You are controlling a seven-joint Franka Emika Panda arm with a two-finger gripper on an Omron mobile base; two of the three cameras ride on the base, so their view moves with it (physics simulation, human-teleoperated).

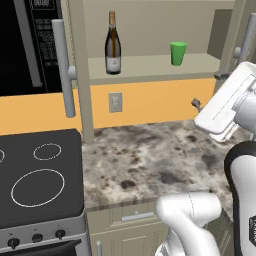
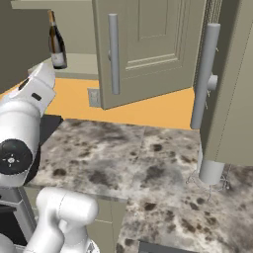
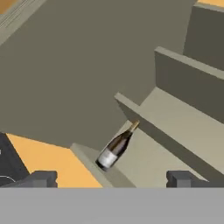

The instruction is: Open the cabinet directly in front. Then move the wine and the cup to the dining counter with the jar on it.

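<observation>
Cabinet doors open; hand wide, empty. Next: level it, approach wine mid-body, avoid cup.

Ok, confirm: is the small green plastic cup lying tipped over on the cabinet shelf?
No, the small green plastic cup stands upright on the shelf.

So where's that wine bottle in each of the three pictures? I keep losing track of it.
Left base view: the wine stands upright on the open cabinet's bottom shelf, upper middle, left of the green cup.
Right base view: top left corner, on the same shelf, left of the open door.
Hand view: lower middle, looking tilted because the camera is rolled.
Shared landmark: the orange wall strip under the shelf.
</observation>
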